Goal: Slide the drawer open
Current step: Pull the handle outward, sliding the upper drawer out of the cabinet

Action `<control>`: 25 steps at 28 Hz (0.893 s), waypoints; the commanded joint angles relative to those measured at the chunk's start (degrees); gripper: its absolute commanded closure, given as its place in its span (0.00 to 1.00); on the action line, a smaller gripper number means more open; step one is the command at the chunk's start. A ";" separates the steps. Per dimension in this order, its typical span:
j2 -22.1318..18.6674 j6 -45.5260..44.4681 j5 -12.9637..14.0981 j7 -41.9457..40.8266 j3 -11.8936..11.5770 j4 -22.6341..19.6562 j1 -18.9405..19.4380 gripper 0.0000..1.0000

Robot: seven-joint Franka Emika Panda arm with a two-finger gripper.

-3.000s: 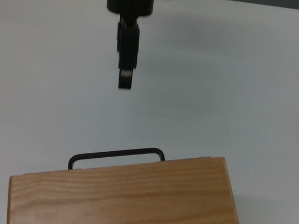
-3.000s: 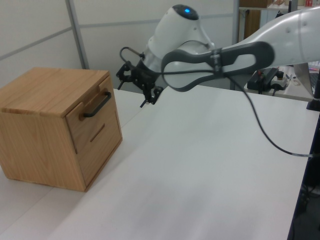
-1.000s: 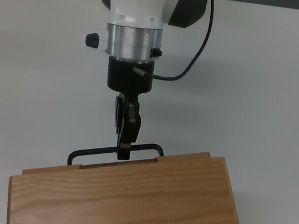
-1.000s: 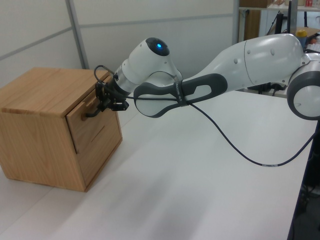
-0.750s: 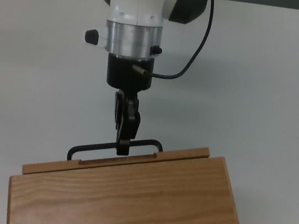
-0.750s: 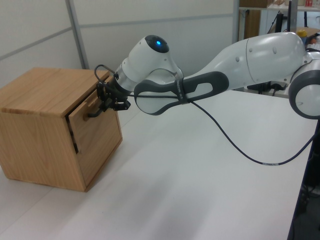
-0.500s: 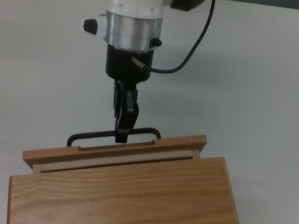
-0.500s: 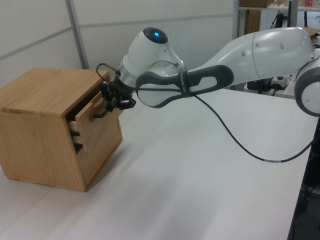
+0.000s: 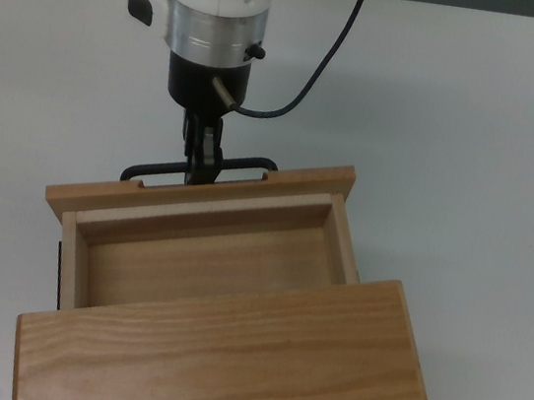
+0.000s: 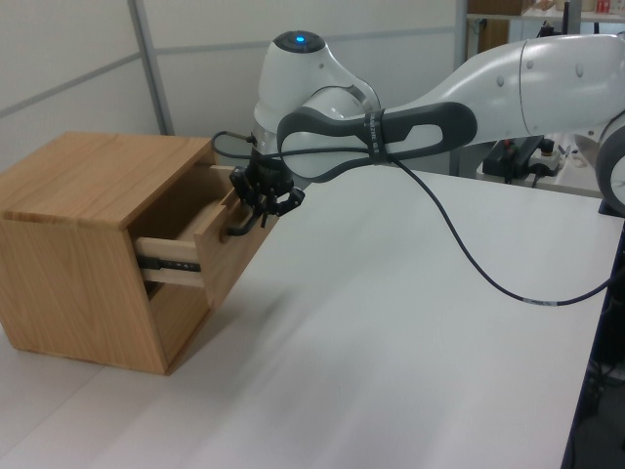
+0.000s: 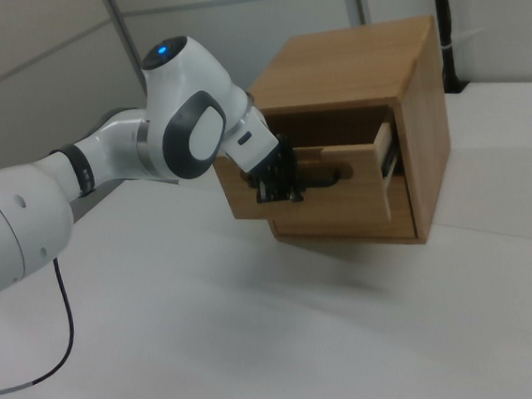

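Observation:
The drawer (image 9: 208,263) stands pulled well out of the wooden cabinet (image 9: 225,353), and its light-wood tray holds nothing. Its wider front panel (image 9: 198,193) carries a thin black bar handle (image 9: 147,171). My gripper (image 9: 198,172) is shut on the middle of that handle, the arm reaching in from the top view's upper edge. In the left view the drawer (image 10: 174,264) juts from the cabinet (image 10: 88,176) toward the left view's right, with the gripper (image 10: 256,211) at its front. The right view shows the gripper (image 11: 279,191) on the handle (image 11: 328,178) of the drawer's front panel (image 11: 328,208).
The cabinet sits on a white table (image 9: 474,140). A black cable (image 10: 469,244) hangs from the arm over the table. Below the drawer is a second wooden front (image 10: 181,318). Wall panels stand behind the cabinet in the left view.
The drawer has slid much further out of the cabinet, uncovering its tray. My gripper moved with the handle away from the cabinet, toward the top view's upper edge.

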 commanded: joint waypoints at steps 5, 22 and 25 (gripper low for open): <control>-3.44 -6.01 -0.49 -2.17 0.16 -2.78 -1.59 1.00; -9.94 -13.48 2.50 -6.47 -0.19 -4.45 -2.46 1.00; -11.08 -15.59 4.25 -8.75 -0.19 -4.98 -2.90 1.00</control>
